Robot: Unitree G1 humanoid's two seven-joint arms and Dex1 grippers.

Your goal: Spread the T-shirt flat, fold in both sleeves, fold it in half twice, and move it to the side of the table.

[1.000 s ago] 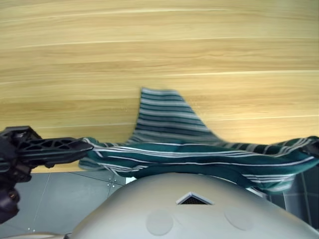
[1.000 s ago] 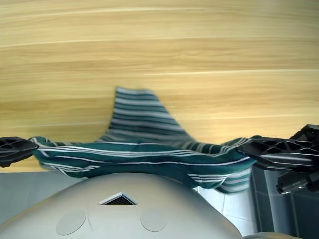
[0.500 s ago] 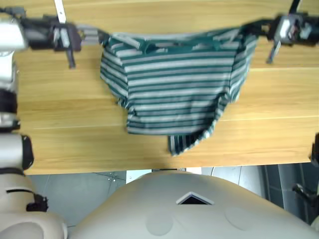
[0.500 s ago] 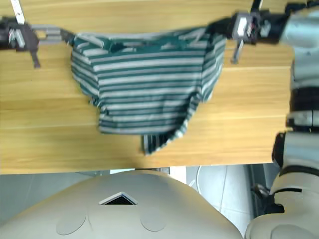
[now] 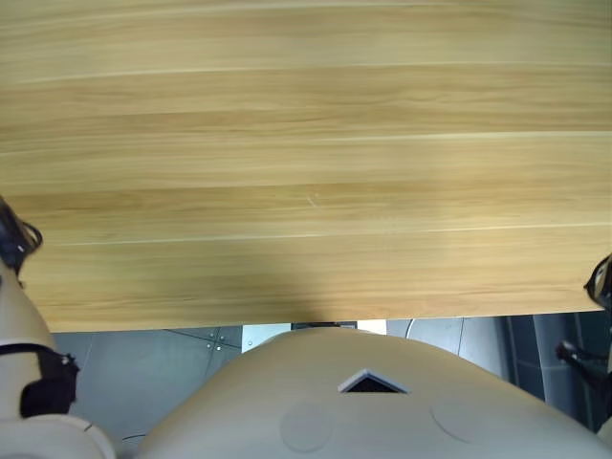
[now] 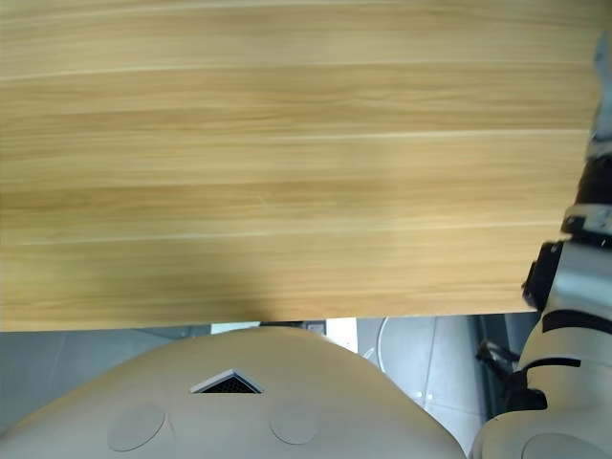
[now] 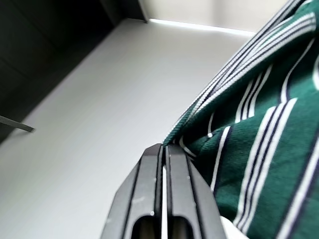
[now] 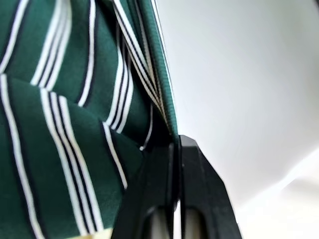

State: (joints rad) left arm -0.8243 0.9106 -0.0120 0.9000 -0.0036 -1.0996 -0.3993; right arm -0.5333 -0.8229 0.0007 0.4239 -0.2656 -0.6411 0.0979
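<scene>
Left gripper (image 7: 162, 149) is pinched tight, both black fingers pressed together with only a sliver between them, and an edge of the T-shirt (image 7: 259, 124) is caught right at the tips. Right gripper (image 8: 175, 142) is the same deal: squeezed onto the shirt's edge, with cloth bunching just off its tips. Arm-wise, the left arm (image 5: 21, 316) sits at the near left corner of the table (image 5: 306, 172), and the right arm (image 6: 574, 306) stands upright at the near right corner (past each gripper's fingers there's just a plain pale surface (image 7: 99, 89)). The shirt is dark green with thin white and navy stripes, plus a band of tighter stripes along the gripped edge. It's wrinkled beside each gripper and spreads away from the fingertips.
</scene>
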